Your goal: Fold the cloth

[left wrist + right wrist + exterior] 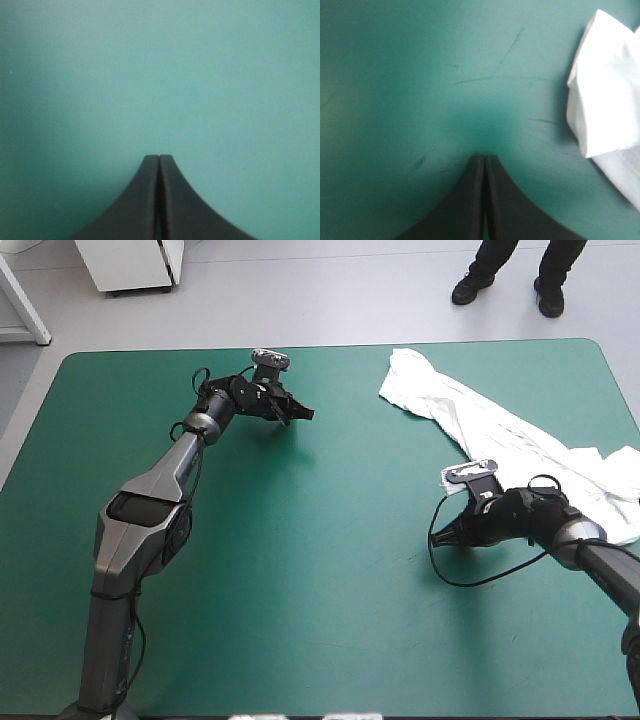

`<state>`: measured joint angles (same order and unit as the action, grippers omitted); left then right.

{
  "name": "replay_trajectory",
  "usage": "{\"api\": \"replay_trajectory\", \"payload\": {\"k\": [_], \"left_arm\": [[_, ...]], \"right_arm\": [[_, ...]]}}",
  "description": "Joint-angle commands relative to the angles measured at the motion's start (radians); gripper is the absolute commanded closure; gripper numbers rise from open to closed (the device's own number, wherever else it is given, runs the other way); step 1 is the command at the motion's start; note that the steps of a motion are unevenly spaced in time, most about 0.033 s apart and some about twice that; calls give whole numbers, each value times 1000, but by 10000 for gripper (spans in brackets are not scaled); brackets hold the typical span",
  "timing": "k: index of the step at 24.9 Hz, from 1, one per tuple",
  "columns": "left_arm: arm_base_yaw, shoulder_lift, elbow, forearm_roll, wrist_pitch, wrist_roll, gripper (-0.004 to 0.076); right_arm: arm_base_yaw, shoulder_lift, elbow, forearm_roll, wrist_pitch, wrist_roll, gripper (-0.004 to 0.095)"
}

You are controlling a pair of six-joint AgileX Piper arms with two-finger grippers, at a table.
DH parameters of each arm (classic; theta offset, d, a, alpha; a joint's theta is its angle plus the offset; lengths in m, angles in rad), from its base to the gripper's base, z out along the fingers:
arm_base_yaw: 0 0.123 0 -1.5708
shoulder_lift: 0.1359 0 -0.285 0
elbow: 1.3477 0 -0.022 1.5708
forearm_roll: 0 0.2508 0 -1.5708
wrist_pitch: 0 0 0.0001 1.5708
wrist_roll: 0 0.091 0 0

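T-shirt (500, 430): white, soft, rumpled into a long diagonal band; left gripper (305, 413) and right gripper (437, 538): pressed together, empty, low over teal-green cover (330, 570).

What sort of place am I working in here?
Probably a robot test bench: a table under a plain teal-green cover, the left gripper and right gripper both shut and empty over it, and one crumpled white T-shirt lying near the far right.
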<state>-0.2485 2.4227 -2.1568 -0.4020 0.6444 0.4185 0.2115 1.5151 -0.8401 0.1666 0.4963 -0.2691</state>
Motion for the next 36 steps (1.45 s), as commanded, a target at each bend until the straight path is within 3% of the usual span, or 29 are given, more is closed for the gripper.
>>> {"api": "replay_trajectory", "payload": {"k": [1,20,24,28,30,36], "left_arm": [[-3,-66,-27,-27,-40,-9,734],[17,-73,-27,-49,-32,-11,734],[57,-174,-37,-63,120,34,705],[85,-393,-37,-76,178,83,535],[93,-550,-32,-67,248,83,430],[93,-843,-23,-62,340,74,416]], "right_arm": [[2,-17,-12,2,-21,-6,925],[2,-18,-23,-2,-27,-6,925],[2,-46,-127,-33,96,2,925],[2,-112,-254,-48,271,7,898],[2,-161,-325,-101,407,69,814],[2,-277,-438,-197,554,166,529]]}}
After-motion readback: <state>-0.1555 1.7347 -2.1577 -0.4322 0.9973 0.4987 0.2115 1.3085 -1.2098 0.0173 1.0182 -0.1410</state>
